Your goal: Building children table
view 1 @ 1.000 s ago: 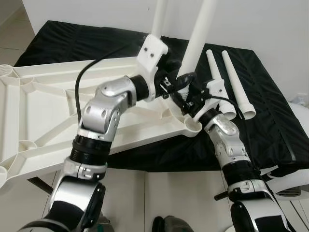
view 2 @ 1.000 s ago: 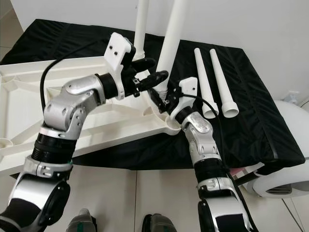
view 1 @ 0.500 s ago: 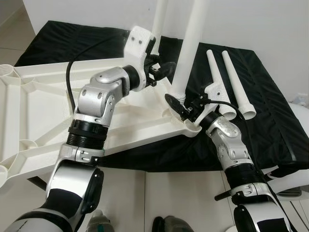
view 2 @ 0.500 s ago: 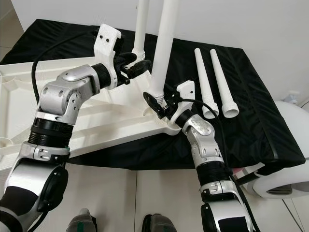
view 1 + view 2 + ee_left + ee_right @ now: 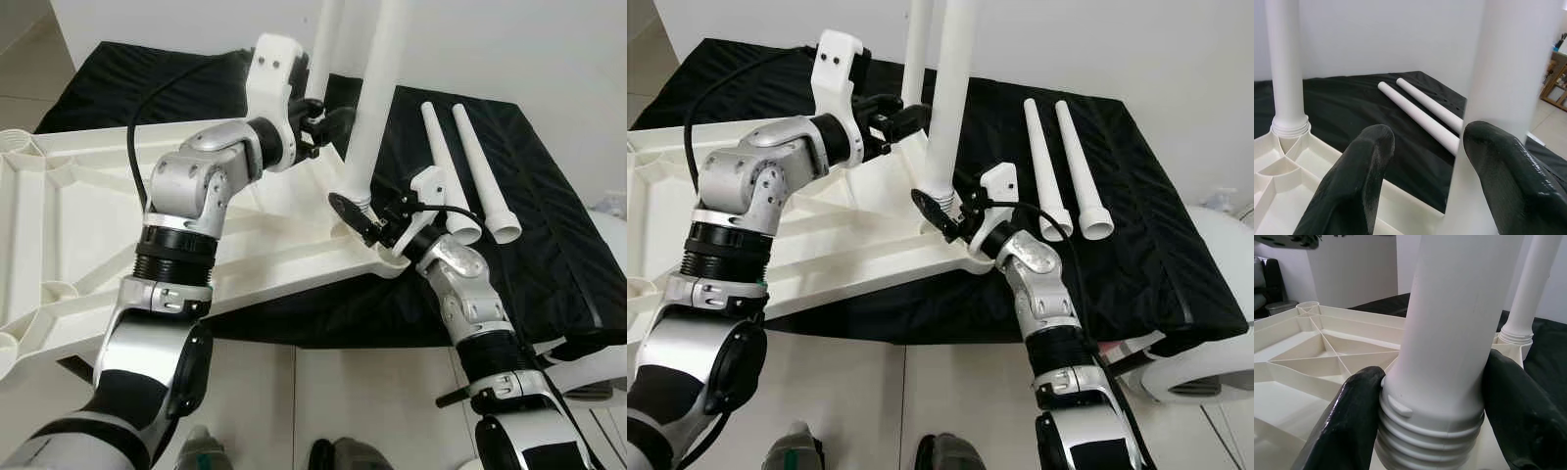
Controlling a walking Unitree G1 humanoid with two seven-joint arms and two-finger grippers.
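Observation:
The white ribbed table top (image 5: 78, 225) lies upside down on a black cloth. One white leg (image 5: 323, 29) stands screwed into its far corner. My right gripper (image 5: 362, 208) is shut on the threaded base of a second leg (image 5: 370, 108), holding it nearly upright just above and left of the near corner socket (image 5: 394, 262). In the right wrist view both fingers (image 5: 1352, 421) press the leg (image 5: 1449, 308) above its thread. My left gripper (image 5: 328, 122) is open beside this leg, higher up, not touching it. The left wrist view has the leg (image 5: 1508, 63) behind one finger.
Two loose white legs (image 5: 446, 162) lie side by side on the black cloth (image 5: 549, 215) to the right. The table top overhangs the cloth edge at the near left, above the tiled floor (image 5: 343, 392). A white rounded object (image 5: 1215, 362) stands at the lower right.
My left gripper has moved leftward at the same height. The right gripper has swung the leg's base leftward, and the leg stands more upright.

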